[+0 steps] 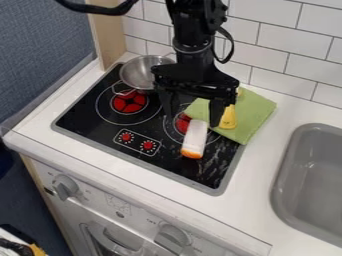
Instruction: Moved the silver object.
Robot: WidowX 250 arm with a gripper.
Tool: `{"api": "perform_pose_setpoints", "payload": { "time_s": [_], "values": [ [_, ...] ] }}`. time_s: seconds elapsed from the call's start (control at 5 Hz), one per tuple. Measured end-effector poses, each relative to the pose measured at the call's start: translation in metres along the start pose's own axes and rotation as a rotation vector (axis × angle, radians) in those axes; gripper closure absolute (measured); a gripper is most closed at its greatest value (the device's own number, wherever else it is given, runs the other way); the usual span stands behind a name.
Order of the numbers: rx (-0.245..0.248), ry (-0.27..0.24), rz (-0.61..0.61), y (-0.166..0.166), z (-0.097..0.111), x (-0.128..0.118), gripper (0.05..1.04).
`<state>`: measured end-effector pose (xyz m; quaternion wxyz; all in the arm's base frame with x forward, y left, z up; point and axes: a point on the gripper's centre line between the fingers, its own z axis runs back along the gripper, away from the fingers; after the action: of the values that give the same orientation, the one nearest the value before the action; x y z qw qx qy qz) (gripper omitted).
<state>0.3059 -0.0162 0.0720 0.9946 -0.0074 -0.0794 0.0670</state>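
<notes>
- Clearly, in the camera view, the silver pot (138, 74) sits upright at the back of the black cooktop (91, 118), just to the picture-left of the gripper (194, 119); whether they touch, I cannot tell.
- Spread apart, the gripper's fingers hang above the white, orange-ended object (195, 137) and green cloth (257, 111).
- Small lettering marks the panel near the front knobs (173, 237).

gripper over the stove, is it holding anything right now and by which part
Nothing is held: the gripper hangs open over the stovetop, its fingers wide apart. The silver pot is outside them.
</notes>
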Motion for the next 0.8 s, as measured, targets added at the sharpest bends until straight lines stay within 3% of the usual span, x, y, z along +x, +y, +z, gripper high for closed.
{"api": "perform_pose_setpoints", "payload": {
  "time_s": [0.2, 0.6, 0.8],
  "values": [
    [0.001, 0.033, 0.005, 0.000, -0.008, -0.003, 0.083],
    [-0.035, 0.046, 0.112, 0.040, -0.035, 0.078, 0.083],
    [-0.026, 0.062, 0.095, 0.048, -0.047, 0.100, 0.083]
  ]
}}
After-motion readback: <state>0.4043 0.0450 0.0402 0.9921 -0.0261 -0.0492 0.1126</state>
